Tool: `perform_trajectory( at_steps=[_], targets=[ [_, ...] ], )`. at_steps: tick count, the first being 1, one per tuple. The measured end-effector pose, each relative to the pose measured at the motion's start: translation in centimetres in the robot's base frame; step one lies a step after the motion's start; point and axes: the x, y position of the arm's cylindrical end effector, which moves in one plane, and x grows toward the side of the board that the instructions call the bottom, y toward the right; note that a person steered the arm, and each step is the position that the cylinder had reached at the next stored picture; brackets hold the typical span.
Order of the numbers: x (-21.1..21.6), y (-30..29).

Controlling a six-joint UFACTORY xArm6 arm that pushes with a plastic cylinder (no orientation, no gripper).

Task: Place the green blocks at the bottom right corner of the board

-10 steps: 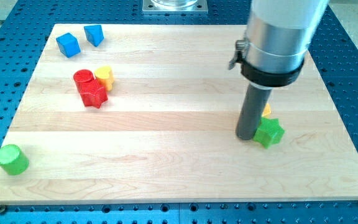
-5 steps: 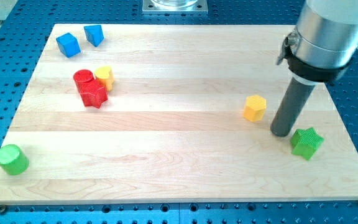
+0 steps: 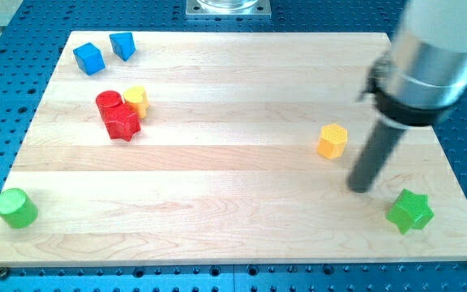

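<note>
A green star block [image 3: 410, 211] lies near the bottom right corner of the wooden board [image 3: 233, 211]. A green cylinder [image 3: 15, 208] stands near the bottom left corner. My tip [image 3: 361, 188] is down on the board, to the left of and slightly above the green star, apart from it, and below and to the right of a yellow hexagon block [image 3: 332, 140]. The rod is blurred with motion.
A red cylinder [image 3: 108, 103], a red star [image 3: 122, 124] and a yellow block [image 3: 137, 100] cluster at the upper left. Two blue blocks [image 3: 88, 57] [image 3: 122, 45] lie near the top left corner.
The green star has slid from the middle right, beside the yellow hexagon, down to the bottom right. My tip pushed it rightward, then drew back to the left and down.
</note>
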Motion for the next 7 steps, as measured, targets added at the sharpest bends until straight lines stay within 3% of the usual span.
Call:
perform_trajectory(
  at_steps=[2,3,4,5,6,7],
  targets=[
    [-0.1,-30.7],
    [-0.1,-40.8],
    [1.6,-43.9],
    [3.2,-42.4],
    [3.7,-31.9],
    [3.9,-32.4]
  ],
)
